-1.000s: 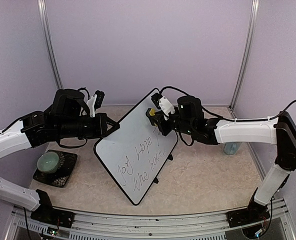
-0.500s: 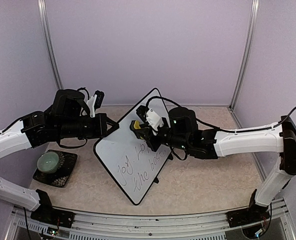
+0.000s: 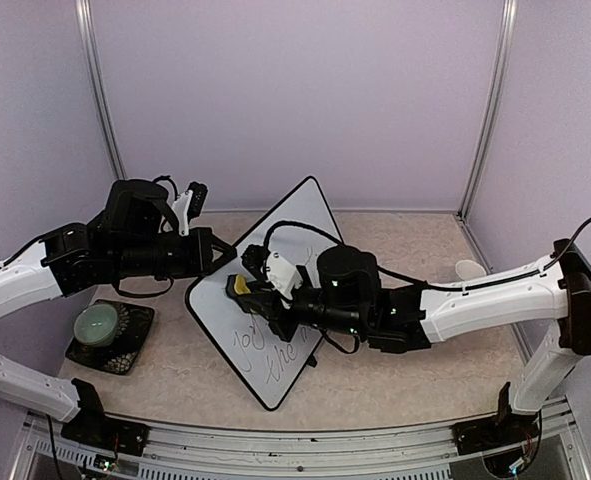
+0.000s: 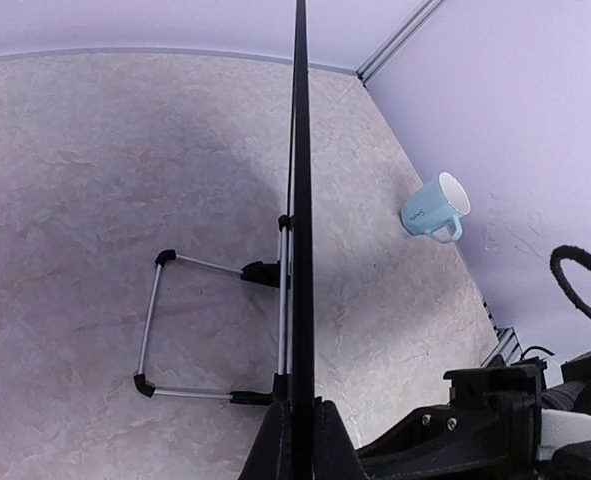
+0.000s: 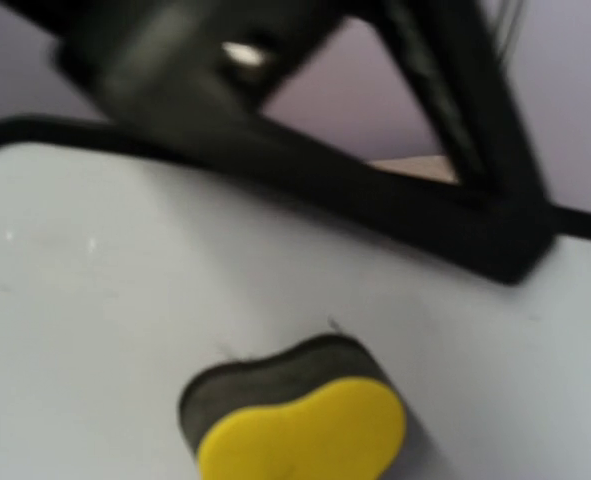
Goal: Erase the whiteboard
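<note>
1. The whiteboard stands tilted on the tabletop in the middle of the scene, between the two arms. One corner points up and another points toward the near edge.
2. The left claw is shut tight on the whiteboard's left edge. In the left wrist view its fingers pinch the thin black frame, which is seen edge-on.
3. The right claw is closed most of the way, gripping a yellow eraser at its tips.
4. The eraser's dark underside lies against the white face near the left corner, just beside the left claw. The right wrist view of this is blurred.
5. Dark handwriting covers the whiteboard's lower part and is partly hidden by the right arm.
6. A wire stand behind the whiteboard rests on the tabletop.
7. A light blue mug sits near the right wall, well apart from the whiteboard.
8. A pale green bowl sits on a black mat at the left, below the left arm.
</note>
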